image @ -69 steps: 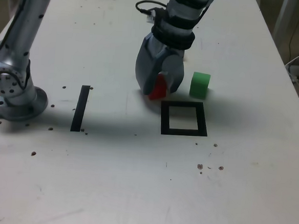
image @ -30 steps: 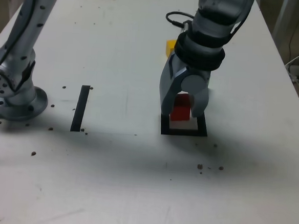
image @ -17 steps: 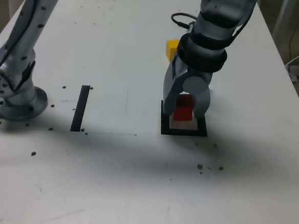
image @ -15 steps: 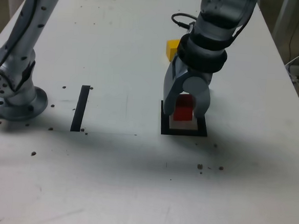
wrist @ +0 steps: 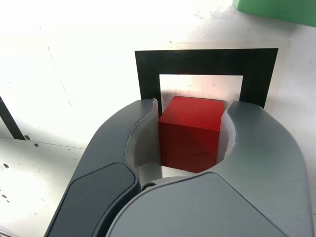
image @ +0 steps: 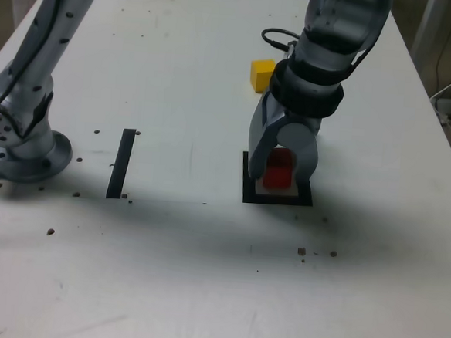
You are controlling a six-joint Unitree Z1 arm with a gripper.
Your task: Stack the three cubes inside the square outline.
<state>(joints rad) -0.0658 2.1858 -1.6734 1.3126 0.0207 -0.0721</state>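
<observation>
The gripper (image: pixel 281 170) pinches the red cube (wrist: pixel 190 133) over the square outline (wrist: pixel 148 66), with the yellow cube (image: pixel 261 75) well apart.

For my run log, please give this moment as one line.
end effector: shut on red cube | over square outline | yellow cube, green cube: outside

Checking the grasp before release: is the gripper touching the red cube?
Touching. The wrist view shows both jaws of the gripper pressed flush against opposite sides of the red cube, with no gap, above the square outline.

Robotics lab: tape-marked white table (image: pixel 164 273).
</observation>
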